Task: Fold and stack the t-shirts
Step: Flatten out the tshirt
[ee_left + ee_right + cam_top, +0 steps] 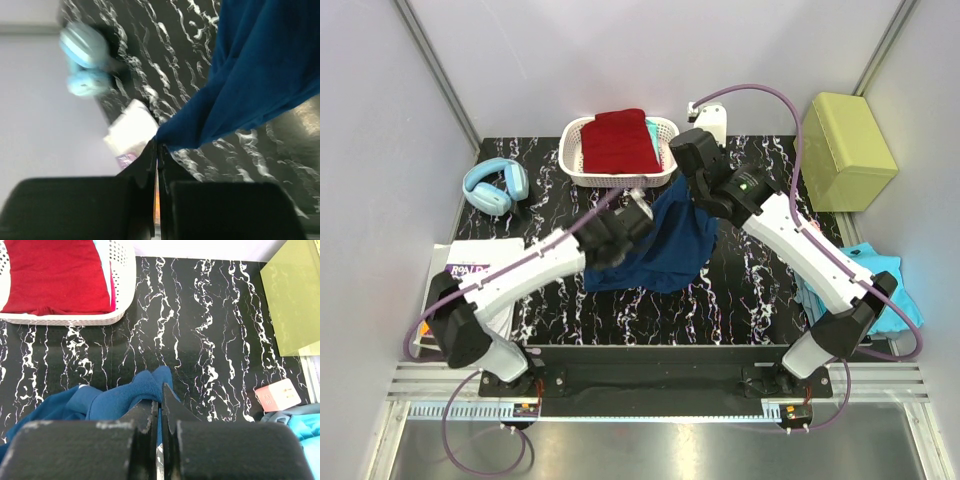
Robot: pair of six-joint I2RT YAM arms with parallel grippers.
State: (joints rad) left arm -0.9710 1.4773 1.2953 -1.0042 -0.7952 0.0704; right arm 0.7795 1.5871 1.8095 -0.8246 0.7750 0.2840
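– Over the middle of the table (750, 290), what have you got in your claws?
– You're holding the navy t-shirt (665, 245) up between both arms. Your left gripper (157, 150) is pinched tight on one pointed corner of the cloth. Your right gripper (160, 402) is clamped on a bunched fold at the far side. The rest hangs down, and its lower part seems to rest on the tabletop.
– How will it behave when you lay it out?
– Light and limp, I'd judge. It holds no shape, sags between your two pinches, and will crease wherever it lands. It's neither slippery nor fragile, but so thin a pinch could pull free if you tug hard.
– Where should you take it?
– Best at hem corners or shoulder seams, well apart, so the cloth spreads flat. Which edge you hold now can't be told.
– And the others?
– The dark red t-shirt (620, 140) lies in the white basket (573, 150) at the far side. The turquoise t-shirt (880, 275) sits crumpled at the near right edge.
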